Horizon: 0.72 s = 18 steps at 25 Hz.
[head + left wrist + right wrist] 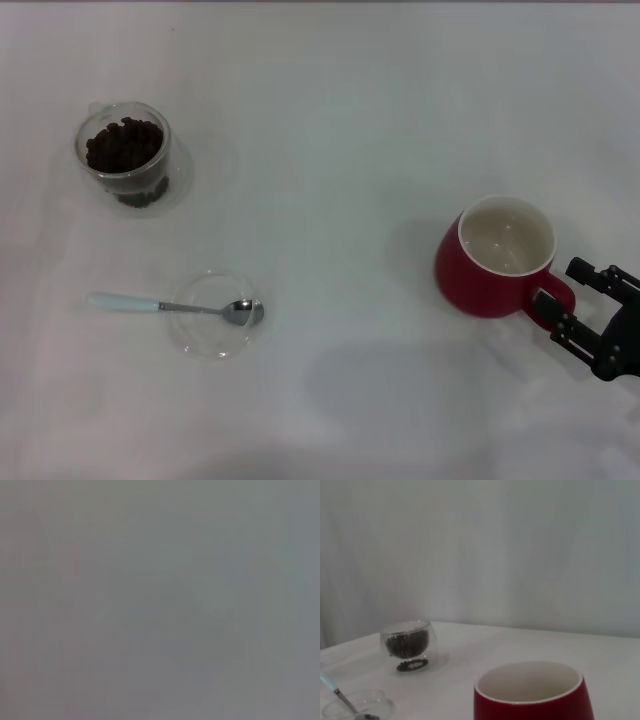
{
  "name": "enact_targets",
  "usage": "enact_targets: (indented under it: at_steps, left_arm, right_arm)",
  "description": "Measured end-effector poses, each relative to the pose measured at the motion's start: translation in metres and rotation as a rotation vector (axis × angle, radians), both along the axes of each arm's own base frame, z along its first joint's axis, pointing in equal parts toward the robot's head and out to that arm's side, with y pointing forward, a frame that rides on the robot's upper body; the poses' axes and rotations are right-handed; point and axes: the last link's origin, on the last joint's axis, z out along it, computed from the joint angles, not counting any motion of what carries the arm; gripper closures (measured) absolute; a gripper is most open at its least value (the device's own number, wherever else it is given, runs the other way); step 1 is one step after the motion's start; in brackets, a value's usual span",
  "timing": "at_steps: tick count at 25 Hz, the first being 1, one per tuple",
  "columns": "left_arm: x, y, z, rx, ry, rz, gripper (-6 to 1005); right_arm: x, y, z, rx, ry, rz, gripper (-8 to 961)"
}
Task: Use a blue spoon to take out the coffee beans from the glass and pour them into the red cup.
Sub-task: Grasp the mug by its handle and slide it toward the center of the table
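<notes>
From my end, the right gripper (566,305) is sitting at the red cup (497,262) with its jaws around the cup's loop handle; I can't tell if they're actually squeezing it. The cup's inside looks empty. Over on the left side of the worktop (340,130), the glass (125,156) is full of coffee beans (124,145). The blue spoon (175,306) lies nearer to me, its bowl resting in a shallow clear dish (208,316), handle sticking out left. The left gripper isn't in any view; its wrist camera shows plain grey.
</notes>
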Motion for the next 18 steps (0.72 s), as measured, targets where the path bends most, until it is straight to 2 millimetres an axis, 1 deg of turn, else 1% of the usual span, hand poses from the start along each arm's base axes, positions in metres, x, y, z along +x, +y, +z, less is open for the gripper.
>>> enact_targets:
  at_steps: [13,18]
  left_arm:
    - [0.0006,0.0034,0.0007,-0.002,0.002,-0.002,122]
    - [0.0010,0.0049,0.0006,-0.004,0.002,-0.003,122]
  right_arm:
    - [-0.0010,0.0042,-0.0001,0.007,0.004,0.000,385]
    - [-0.0024,0.0064,-0.0010,0.011,0.002,0.008,451]
